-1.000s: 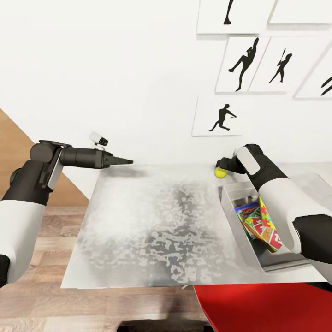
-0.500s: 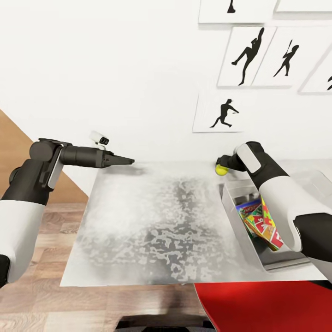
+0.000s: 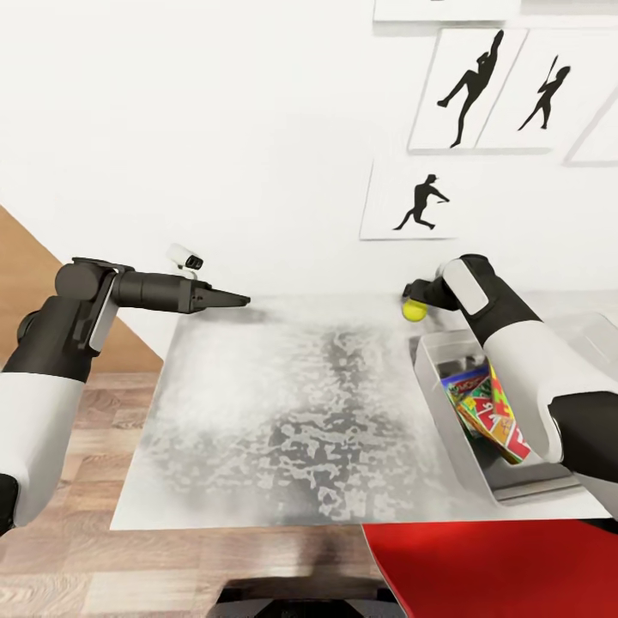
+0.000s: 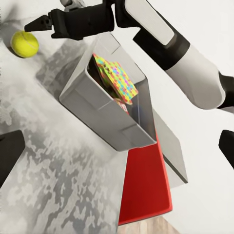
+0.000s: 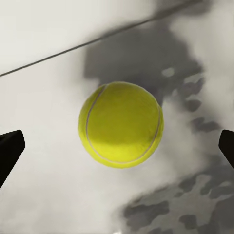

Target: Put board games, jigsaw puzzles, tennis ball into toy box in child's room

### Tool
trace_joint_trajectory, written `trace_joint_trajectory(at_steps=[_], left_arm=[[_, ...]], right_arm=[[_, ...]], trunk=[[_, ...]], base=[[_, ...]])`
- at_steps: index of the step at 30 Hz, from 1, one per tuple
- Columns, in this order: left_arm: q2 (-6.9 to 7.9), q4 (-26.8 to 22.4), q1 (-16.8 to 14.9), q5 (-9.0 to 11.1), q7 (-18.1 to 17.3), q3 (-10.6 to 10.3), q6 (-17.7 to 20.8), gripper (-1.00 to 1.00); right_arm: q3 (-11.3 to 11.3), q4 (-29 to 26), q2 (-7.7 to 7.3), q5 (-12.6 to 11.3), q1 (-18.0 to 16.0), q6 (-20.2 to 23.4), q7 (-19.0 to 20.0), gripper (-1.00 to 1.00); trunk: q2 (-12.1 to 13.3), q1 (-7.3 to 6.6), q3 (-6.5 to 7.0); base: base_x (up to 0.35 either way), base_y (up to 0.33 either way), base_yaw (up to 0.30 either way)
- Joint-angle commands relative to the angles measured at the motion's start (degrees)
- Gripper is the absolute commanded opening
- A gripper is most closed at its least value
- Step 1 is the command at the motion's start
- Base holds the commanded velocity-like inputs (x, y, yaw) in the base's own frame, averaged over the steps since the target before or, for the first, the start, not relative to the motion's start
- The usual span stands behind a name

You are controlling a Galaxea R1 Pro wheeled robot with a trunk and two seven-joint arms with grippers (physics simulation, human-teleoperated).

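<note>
The ball (image 3: 415, 310) lies on the table (image 3: 283, 412) at the right of centre in the head view, just beyond the far short wall of the toy box (image 3: 433, 378) and outside it. In the right wrist view the ball (image 5: 121, 124) sits mid-frame on the mottled top with the two dark fingertips (image 5: 9, 151) at the frame's far left and right edges, well clear of it: the right gripper (image 3: 412, 296) is spread wide and holds nothing.

The main risk, as I judge it, is that the ball rolls. It is round, on a smooth top, near the wall-side edge. If one finger touches before the other, or the jaws close off-centre, it may squirt away toward the wall or along the table out of reach. A descent that goes too low could drive the fingertips into the top. Lifting it afterwards, the far wall of the box is close, and a low carry could knock the ball loose against the rim.

The right arm reaches from the lower right of the head view up and leftward over the box, wrist bent so the gripper points at the ball from just above. The box already holds colourful flat toys (image 3: 485, 412), leaning on edge.

The left arm extends level from the left of the frame; the left gripper (image 3: 239, 299) hovers over the table's far left corner, its fingers spread wide, empty.
</note>
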Motion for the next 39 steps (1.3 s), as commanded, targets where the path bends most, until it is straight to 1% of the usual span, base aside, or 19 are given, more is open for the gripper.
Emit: trace_joint_trajectory(at_steps=[1,7,22,39], left_arm=[[0.07,0.01,-0.05,0.13,-0.15,-0.18,0.61,1.0],[0.08,0.01,-0.04,0.12,-0.15,-0.24,0.61,1.0],[0.08,0.02,-0.01,0.12,-0.15,-0.28,0.61,1.0],[0.08,0.02,-0.04,0.12,-0.15,-0.21,0.61,1.0]], right_arm=[[0.43,-0.08,-0.05,-0.6,-0.27,0.1,-0.5,1.0],[0.42,-0.04,-0.01,-0.6,-1.0,0.11,-0.5,1.0],[0.42,-0.03,-0.01,-0.6,-1.2,0.11,-0.5,1.0],[0.46,-0.06,-0.52,-0.6,-1.27,0.11,-0.46,1.0]], trunk=[[-0.08,0.02,-0.17],[-0.08,0.02,-0.73],[-0.08,0.02,-2.13],[-0.08,0.02,-3.72]], base=[[0.0,0.0,0.0],[0.0,0.0,0.0],[0.0,0.0,0.0],[0.0,0.0,0.0]])
